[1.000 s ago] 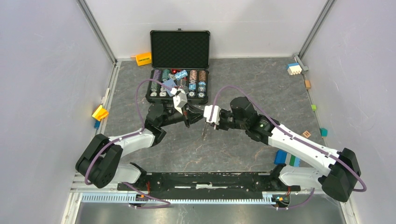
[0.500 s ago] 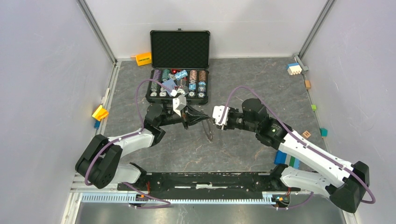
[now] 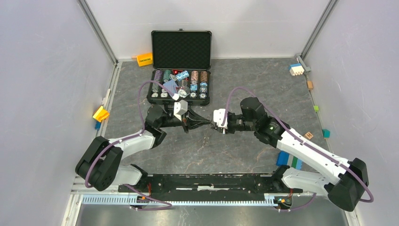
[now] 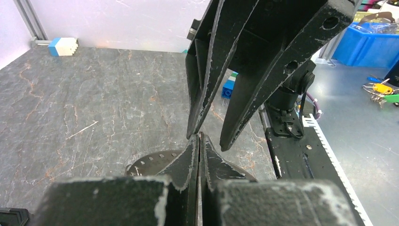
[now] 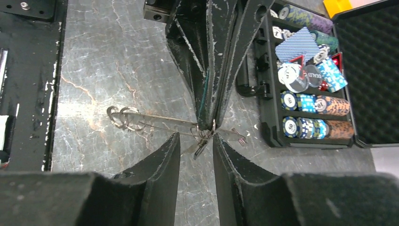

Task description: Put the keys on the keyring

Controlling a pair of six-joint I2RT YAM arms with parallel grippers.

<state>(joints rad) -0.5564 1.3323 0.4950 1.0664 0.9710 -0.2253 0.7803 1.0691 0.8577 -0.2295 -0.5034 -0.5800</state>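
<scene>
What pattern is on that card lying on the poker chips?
Blue and white criss-cross diamonds cover the card. The right wrist view shows it best.

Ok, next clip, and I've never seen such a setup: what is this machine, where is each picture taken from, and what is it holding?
These are two robot arms bolted side by side at the near edge of a table, each ending in a two-finger gripper. The wide picture looks down from above and behind them; the two close-ups come from cameras on the wrists. On the grey table sit an open black case of poker chips and some coloured blocks near the edges. The left gripper is shut on a thin metal keyring. The right gripper faces it tip to tip, jaws open around small metal pieces, probably keys, hanging at the ring.
</scene>
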